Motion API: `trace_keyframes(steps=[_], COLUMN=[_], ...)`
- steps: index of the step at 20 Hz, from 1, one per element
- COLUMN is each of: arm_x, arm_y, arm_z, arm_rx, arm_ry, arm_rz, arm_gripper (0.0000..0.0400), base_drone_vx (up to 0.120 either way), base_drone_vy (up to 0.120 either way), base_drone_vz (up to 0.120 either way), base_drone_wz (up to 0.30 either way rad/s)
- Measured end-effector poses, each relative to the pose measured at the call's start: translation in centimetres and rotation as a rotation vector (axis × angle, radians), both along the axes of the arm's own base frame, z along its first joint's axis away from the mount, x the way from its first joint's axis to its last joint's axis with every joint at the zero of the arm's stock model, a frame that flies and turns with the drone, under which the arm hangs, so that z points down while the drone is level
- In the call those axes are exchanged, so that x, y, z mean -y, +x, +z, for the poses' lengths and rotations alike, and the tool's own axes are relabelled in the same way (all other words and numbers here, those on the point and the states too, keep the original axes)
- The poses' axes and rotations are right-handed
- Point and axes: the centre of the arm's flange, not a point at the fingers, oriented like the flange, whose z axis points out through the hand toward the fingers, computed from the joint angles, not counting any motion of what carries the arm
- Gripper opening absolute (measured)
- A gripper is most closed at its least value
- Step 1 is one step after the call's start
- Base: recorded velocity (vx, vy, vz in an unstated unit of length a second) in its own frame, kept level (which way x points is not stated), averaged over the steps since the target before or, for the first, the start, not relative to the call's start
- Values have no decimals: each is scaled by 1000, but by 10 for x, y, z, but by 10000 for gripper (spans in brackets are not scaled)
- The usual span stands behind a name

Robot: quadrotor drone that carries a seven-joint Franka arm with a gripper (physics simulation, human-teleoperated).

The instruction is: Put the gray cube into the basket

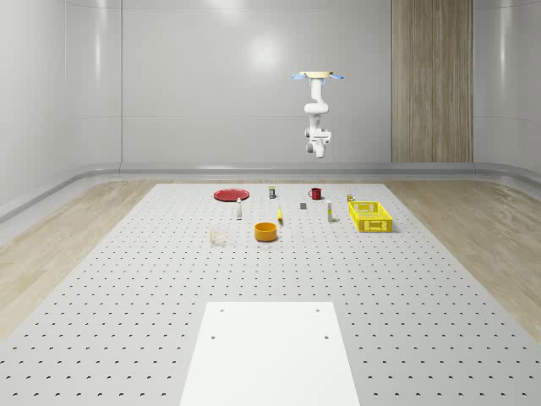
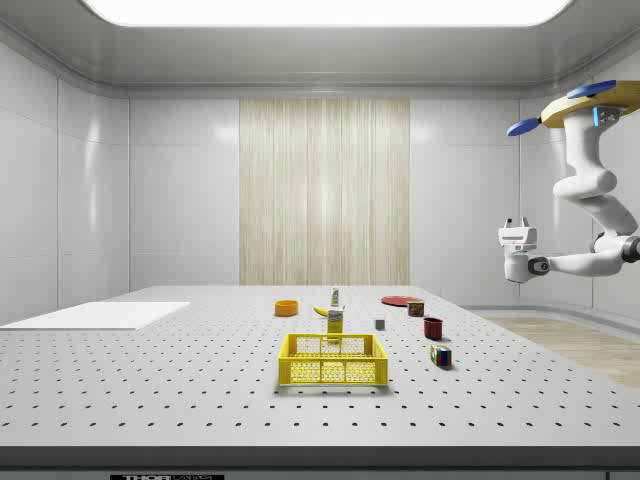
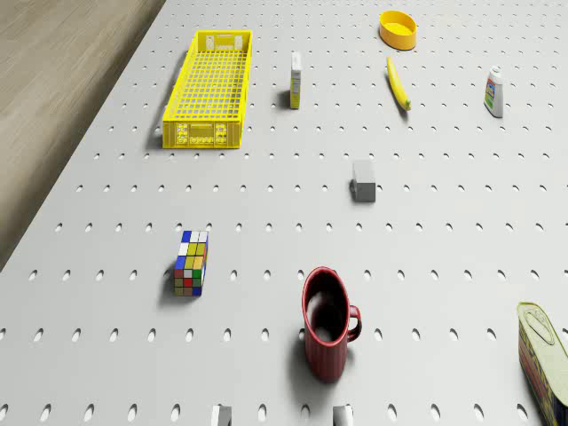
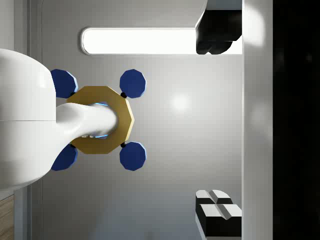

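Note:
The small gray cube [image 1: 303,205] [image 2: 380,324] [image 3: 363,180] lies on the perforated table, apart from everything. The yellow mesh basket [image 1: 369,216] [image 2: 333,360] [image 3: 210,89] stands to the whole-scene view's right of it. The drone [image 1: 318,76] [image 2: 590,102] [image 4: 100,120] hovers high up beyond the table's far edge, past the red mug [image 1: 315,193] [image 3: 327,324]. Its arm is folded so that the gripper [image 1: 317,152] [image 2: 517,222] [image 4: 216,122] points up at the drone, far above the cube. The fingers [image 4: 217,210] stand wide apart and hold nothing.
A Rubik's cube [image 3: 192,263], a tin can [image 3: 546,355], a carton [image 3: 295,80], a banana [image 3: 398,83], an orange bowl [image 3: 398,29] and a bottle [image 3: 494,92] dot the table. A red plate [image 1: 230,194] lies far left; a white sheet [image 1: 270,351] covers the near end.

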Motion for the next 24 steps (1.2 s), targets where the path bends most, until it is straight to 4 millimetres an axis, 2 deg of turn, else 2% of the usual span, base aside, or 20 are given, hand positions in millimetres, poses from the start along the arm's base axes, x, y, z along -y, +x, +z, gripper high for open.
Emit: trace_keyframes(steps=[4, 12, 17, 24], arm_x=[0, 0, 0, 0], arm_y=[-4, -1, -1, -1], arm_z=[30, 75, 87, 92], arm_rx=[3, 9, 13, 19], arm_ry=[0, 0, 0, 0], arm_rz=[0, 0, 0, 0], arm_gripper=[400, 400, 400, 400], base_drone_vx=[20, 120, 120, 120], base_drone_vy=[-110, -120, -120, -120], base_drone_vz=[0, 0, 0, 0], base_drone_wz=[0, 0, 0, 0])
